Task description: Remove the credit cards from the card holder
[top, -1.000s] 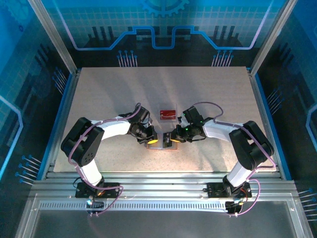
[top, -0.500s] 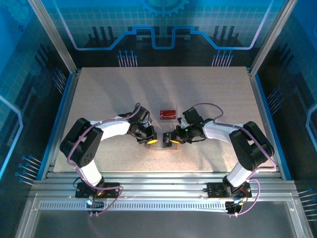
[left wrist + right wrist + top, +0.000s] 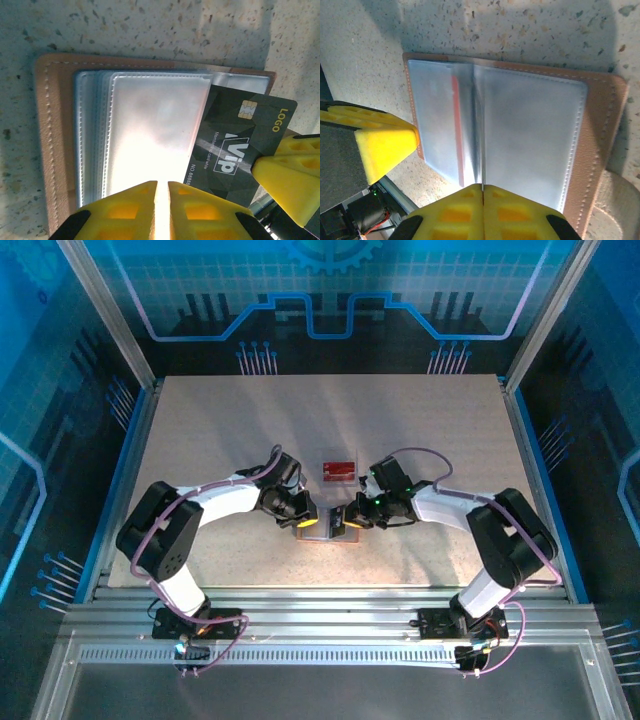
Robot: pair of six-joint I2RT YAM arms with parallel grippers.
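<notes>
The card holder (image 3: 50, 140) lies open on the table, brown rim around clear sleeves (image 3: 535, 135). A black credit card (image 3: 240, 135) marked VIP sticks halfway out of a sleeve on one side. My right gripper (image 3: 482, 186) is shut on that card, which I see edge-on; one of its yellow fingers (image 3: 290, 170) sits at the card's corner. My left gripper (image 3: 162, 184) is over a clear sleeve, jaws a sliver apart. A red card edge (image 3: 455, 130) shows inside another sleeve. From above, both grippers (image 3: 313, 523) (image 3: 340, 523) meet over the card holder (image 3: 327, 537).
A red credit card (image 3: 339, 470) lies loose on the table just behind the two grippers. The left gripper's yellow finger (image 3: 385, 140) stands beside the holder's edge. Metal frame rails and blue walls bound the speckled tabletop (image 3: 200, 420).
My right gripper has closed fully, now on the black card. Both arms have stayed almost where they were over the card holder.
</notes>
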